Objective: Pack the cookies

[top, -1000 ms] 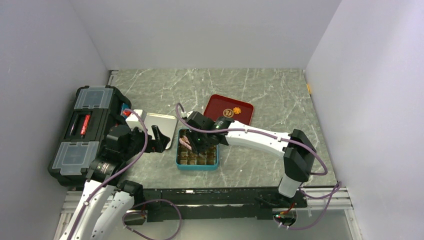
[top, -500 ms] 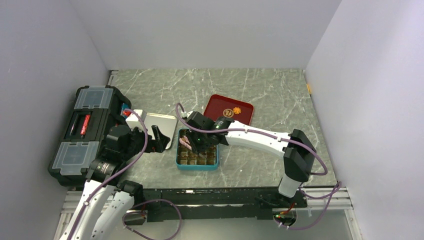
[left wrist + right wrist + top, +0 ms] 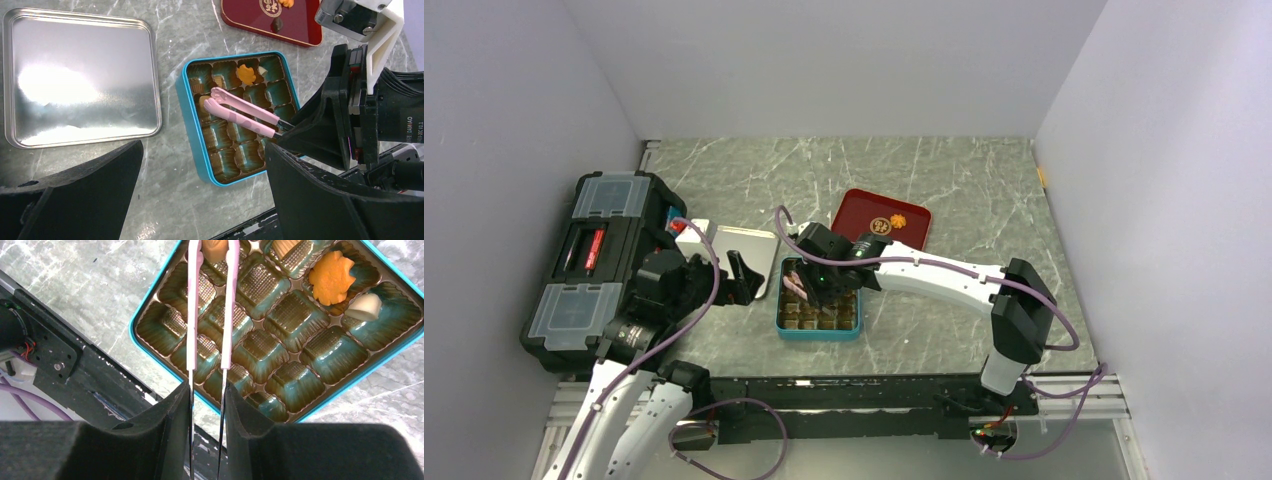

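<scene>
Our right gripper point(image 3: 207, 405) was clamped on pink tongs point(image 3: 230, 315), open around 1 tan cookie point(image 3: 215, 249) in the teal tin point(image 3: 295, 312); our left gripper point(image 3: 200, 192) hung wide open. We judged the cookie light and crumbly, best pinched gently across its sides.

Lab-style robot test cell: 3 plain white partition walls point(image 3: 824, 70), marble-look tabletop point(image 3: 964, 180), aluminium frame point(image 3: 1114, 398), black toolbox point(image 3: 589, 270).

The tin point(image 3: 191, 120) is teal with crosshatched brown compartments point(image 3: 292, 312); the tongs point(image 3: 240, 104) are pink. An orange cookie point(image 3: 331, 277) and a cream cookie point(image 3: 364, 307) show. The tray point(image 3: 300, 27) is dark red, the table point(image 3: 185, 30) grey veined white.
</scene>
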You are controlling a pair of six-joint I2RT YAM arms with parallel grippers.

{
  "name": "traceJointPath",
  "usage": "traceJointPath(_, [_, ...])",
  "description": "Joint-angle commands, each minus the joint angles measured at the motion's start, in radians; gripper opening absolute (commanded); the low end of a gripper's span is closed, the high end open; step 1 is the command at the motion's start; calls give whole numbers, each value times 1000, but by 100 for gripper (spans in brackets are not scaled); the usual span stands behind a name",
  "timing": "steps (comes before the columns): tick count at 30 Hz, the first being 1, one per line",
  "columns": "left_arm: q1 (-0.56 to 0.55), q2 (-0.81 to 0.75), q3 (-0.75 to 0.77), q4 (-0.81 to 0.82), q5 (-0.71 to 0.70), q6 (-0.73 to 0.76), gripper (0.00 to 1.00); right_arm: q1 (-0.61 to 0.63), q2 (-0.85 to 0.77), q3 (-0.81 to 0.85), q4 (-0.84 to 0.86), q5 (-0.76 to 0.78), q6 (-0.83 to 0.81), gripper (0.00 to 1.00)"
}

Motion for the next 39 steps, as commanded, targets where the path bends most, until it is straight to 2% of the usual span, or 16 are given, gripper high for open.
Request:
traceJointPath(1, [-2, -6, 27, 23, 16, 8, 99, 4, -5, 48, 12, 22, 10, 32])
traceJointPath(14, [-2, -6, 27, 24, 17, 8, 99, 4, -12, 70, -3, 37, 8, 35])
traceJointPath(29, [-2, -3, 27, 24, 17, 8, 99, -3, -90, 61, -63, 169, 3, 34])
traceJointPath(39, [-2, -3, 27, 24, 16, 7, 99, -88, -199, -2, -97, 241, 18, 33])
